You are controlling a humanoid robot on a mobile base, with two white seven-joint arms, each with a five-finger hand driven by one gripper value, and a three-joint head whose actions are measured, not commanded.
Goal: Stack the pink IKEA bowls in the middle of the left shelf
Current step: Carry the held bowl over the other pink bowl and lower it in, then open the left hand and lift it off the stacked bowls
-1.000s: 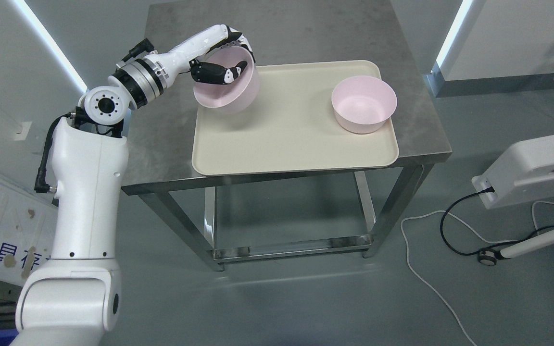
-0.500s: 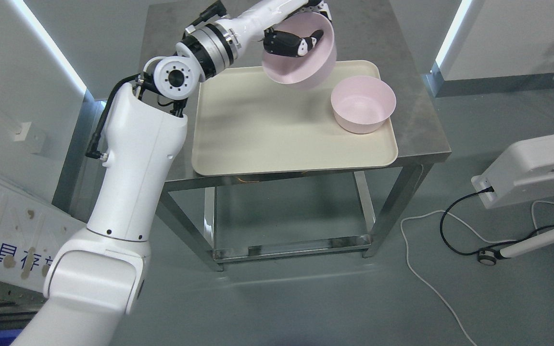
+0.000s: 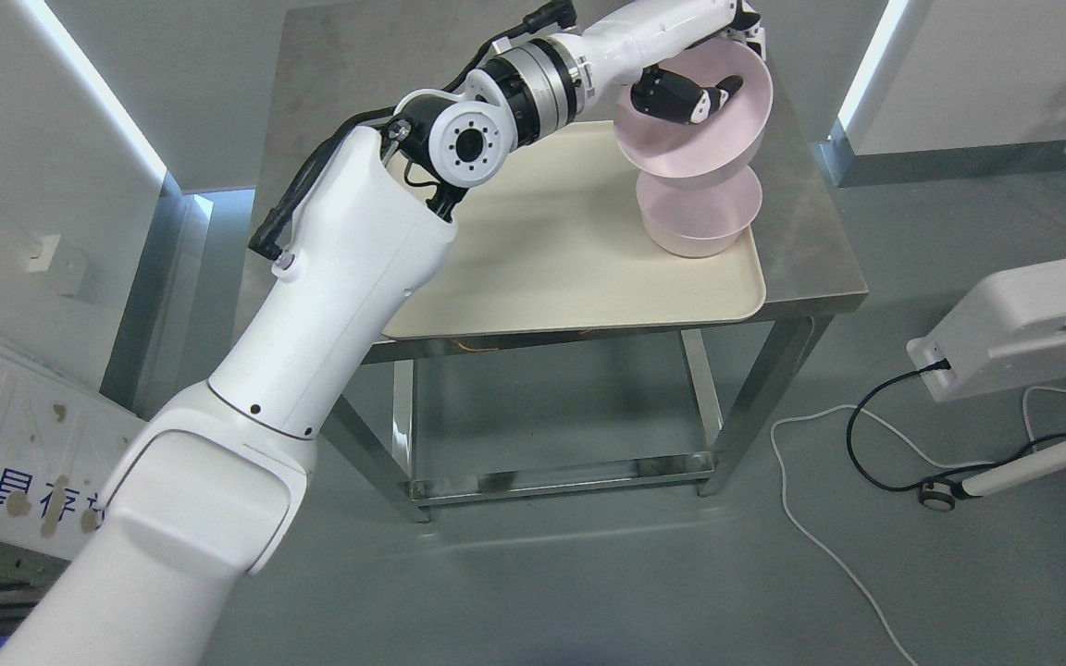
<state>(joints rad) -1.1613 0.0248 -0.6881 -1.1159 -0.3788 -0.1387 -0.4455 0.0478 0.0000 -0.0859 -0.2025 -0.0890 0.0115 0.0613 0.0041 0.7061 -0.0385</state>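
Head view: left hand [image 3: 686,92] fingers [image 3: 716,97] clamped over the tilted pink bowl's [image 3: 695,139] rim, above the second bowl [image 3: 695,227] on the tray [image 3: 542,259]

The held pink bowl [image 3: 695,125] covers only the far part of the second bowl's [image 3: 695,227] opening, while the left arm hides the tray's [image 3: 588,268] near-left corner.

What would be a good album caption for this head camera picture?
The left hand holds a pink bowl tilted above a second pink bowl on a cream tray.
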